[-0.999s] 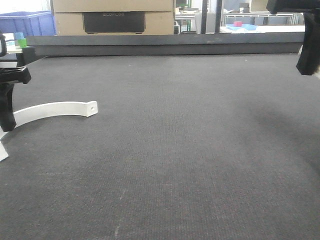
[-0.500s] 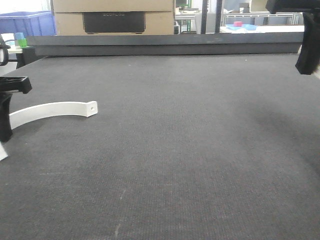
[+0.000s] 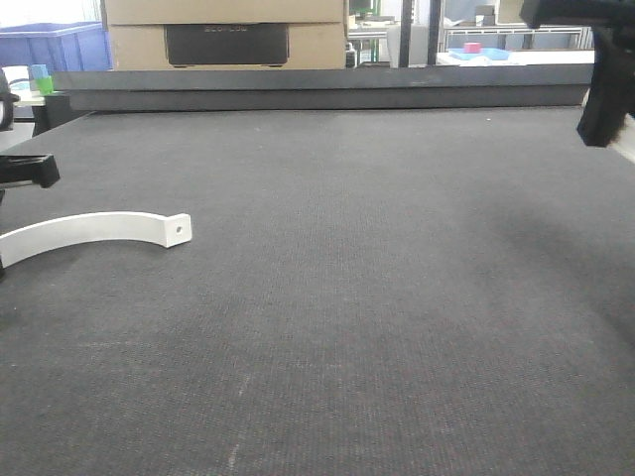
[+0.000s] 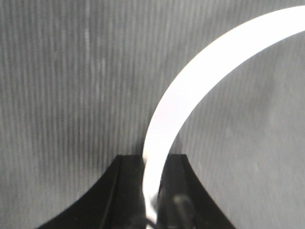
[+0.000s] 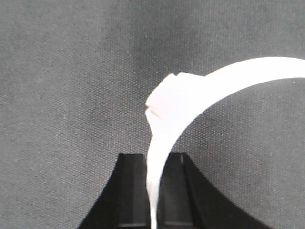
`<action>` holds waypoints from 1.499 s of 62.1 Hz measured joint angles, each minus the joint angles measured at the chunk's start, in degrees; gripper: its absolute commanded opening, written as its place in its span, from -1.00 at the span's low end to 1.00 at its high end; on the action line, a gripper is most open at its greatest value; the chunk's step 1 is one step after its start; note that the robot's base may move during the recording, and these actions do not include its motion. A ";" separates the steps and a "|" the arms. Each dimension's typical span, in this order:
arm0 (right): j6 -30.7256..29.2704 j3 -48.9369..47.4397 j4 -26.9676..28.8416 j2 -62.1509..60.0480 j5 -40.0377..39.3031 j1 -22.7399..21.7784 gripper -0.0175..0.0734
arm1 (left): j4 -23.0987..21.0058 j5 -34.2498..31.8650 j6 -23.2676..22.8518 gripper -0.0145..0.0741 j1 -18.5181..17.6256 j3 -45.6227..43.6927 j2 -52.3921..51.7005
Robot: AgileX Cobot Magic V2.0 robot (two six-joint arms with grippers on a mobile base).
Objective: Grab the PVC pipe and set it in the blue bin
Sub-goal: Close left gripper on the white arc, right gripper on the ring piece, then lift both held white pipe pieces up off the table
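- Left gripper [image 4: 152,161], mine: clenched on the curved PVC pipe [image 3: 99,226]. The left wrist view shows the white strip pinched between my two black fingers [image 4: 127,191], rising and bending toward the upper right.
- Same piece, front view only: it sits low by the left edge of the tabletop [image 3: 397,297] and arches toward the middle, with a small hole near its free end. The held end runs out of frame, so the grasp is not seen here. I cannot tell whether the free end touches the mat.
- Right gripper [image 5: 153,158], mine: clenched on the notched PVC pipe [image 5: 248,71]. Only the right wrist view clearly shows this piece, which has a stepped notch where the strip turns and an arc running off to the right.
- Right arm [image 3: 605,94]: in the front view it is a black shape high by the far right corner. The pipe it carries is not clearly seen there.
- Blue bin [image 3: 55,45]: beyond the far left corner, well apart from both pipes, front view only.
- Dark rail [image 3: 327,94]: along the far edge, between the mat and the bin.
- Cardboard box [image 3: 226,35]: just beside the bin, behind the rail.
- Small green and blue object [image 3: 42,79]: at the far left corner.
- Blue tray [image 3: 478,52]: beyond the far right, with something pink on it.
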 measured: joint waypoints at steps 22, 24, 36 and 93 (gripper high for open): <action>0.00 0.13 -2.96 -5.23 -1.03 0.00 -0.98 | -0.10 -2.28 0.00 -0.92 0.00 0.00 -16.59; 0.00 0.13 -3.48 -6.20 -1.51 0.00 -0.98 | -0.10 -3.40 0.00 -0.92 0.00 0.12 -18.22; 0.00 0.39 -6.65 -12.81 -7.11 0.00 -0.98 | -0.10 -11.65 0.24 -0.92 0.00 2.30 -28.51; 0.80 24.48 -11.47 -61.47 -26.94 -11.26 -0.98 | -0.08 -40.15 2.47 -0.92 0.00 26.91 -65.41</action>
